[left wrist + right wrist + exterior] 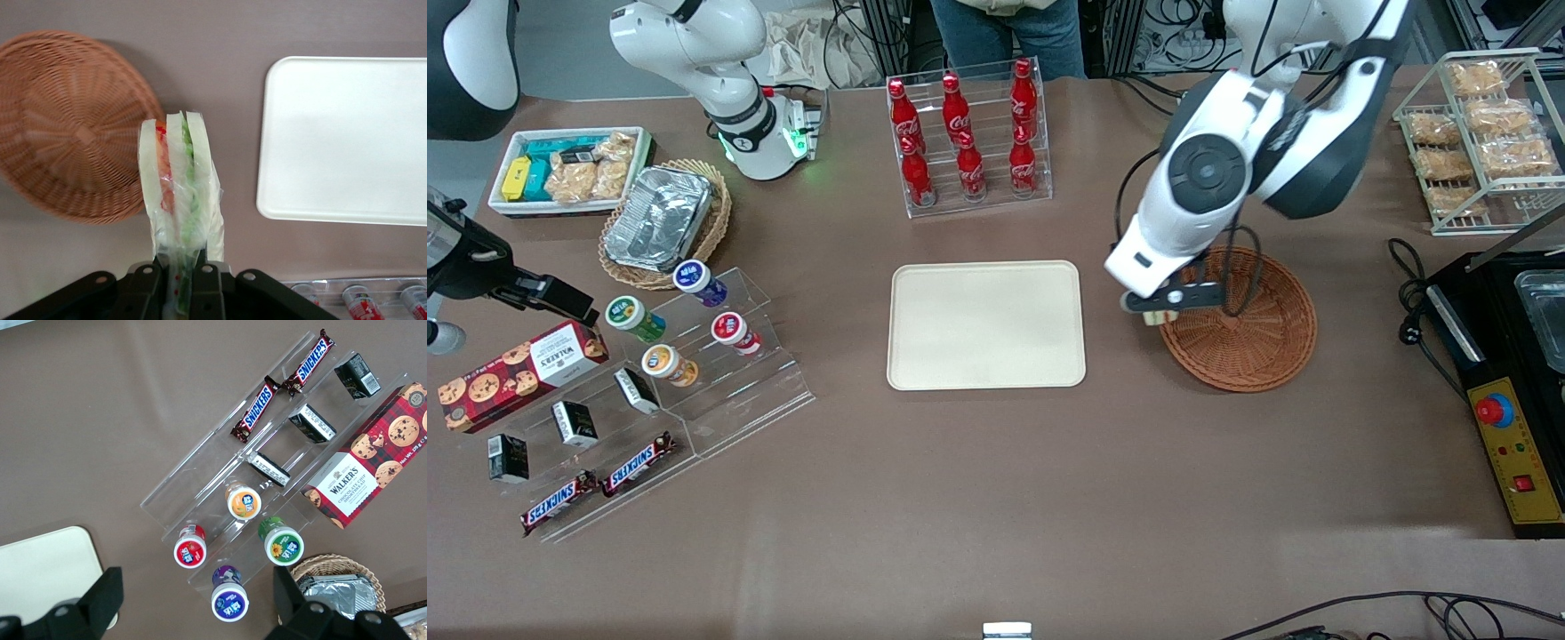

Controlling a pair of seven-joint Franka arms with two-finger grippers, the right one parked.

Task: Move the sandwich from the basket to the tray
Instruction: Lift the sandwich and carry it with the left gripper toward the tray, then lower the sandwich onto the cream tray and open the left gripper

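Plastic wrap covers the sandwich [179, 193], and in the left wrist view we see the gripper [179, 287] clamped on its lower end, black fingers [208, 288] pressed against the bread on both sides. We make out three pale bread slices with orange-red filling in one gap and green in the other. We find the sandwich lifted clear of the basket [1249, 324], hanging above the brown table [996, 498] at the basket's rim, on the side nearest the tray [985, 324]. In the front view the gripper [1161, 307] shows only as a dark bar under the white wrist, with a pale scrap of the sandwich [1158, 316] just below it. We see only bare wicker in the reddish-brown basket. We see the cream tray lying flat, nothing on it, a short stretch of table away from the basket. Farther from the front camera than the tray stands a clear rack of red cola bottles [967, 147].
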